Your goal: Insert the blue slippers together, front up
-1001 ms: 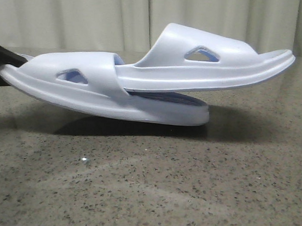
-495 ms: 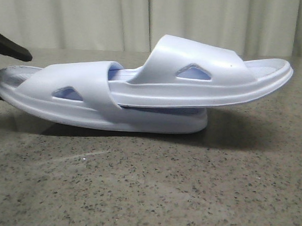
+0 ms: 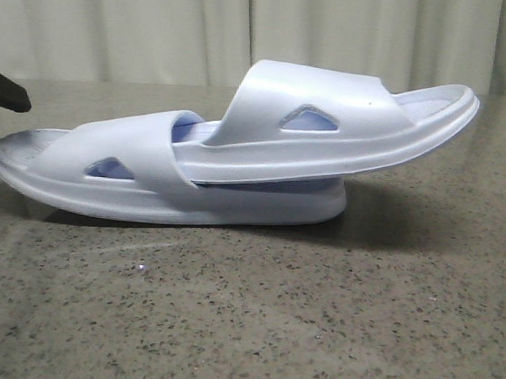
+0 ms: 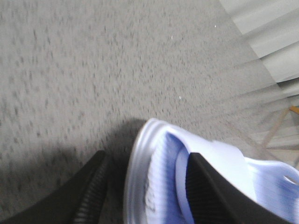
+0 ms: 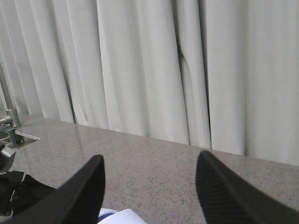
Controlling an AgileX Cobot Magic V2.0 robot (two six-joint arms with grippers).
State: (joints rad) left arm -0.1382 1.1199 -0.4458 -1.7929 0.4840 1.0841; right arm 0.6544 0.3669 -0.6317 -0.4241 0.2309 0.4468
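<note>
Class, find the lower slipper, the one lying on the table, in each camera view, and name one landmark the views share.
Front view: the lower slipper lies left of centre, the other slipper tucked under its strap.
Left wrist view: its end sits between the left end effector fingers.
Right wrist view: only a pale edge shows; which slipper, I cannot tell.
Shared landmark: the speckled table.

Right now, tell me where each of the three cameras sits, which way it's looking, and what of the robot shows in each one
Front view: low, facing forward over the speckled table toward curtains; sees the blue slippers nested side-on; one dark finger of the left gripper at the left edge.
Left wrist view: on the left arm, looking down at the table; left gripper straddles one slipper's end, fingers apart.
Right wrist view: on the right arm, raised, facing the curtains; right gripper open and empty.
Shared: front and left wrist views both show the slippers.
</note>
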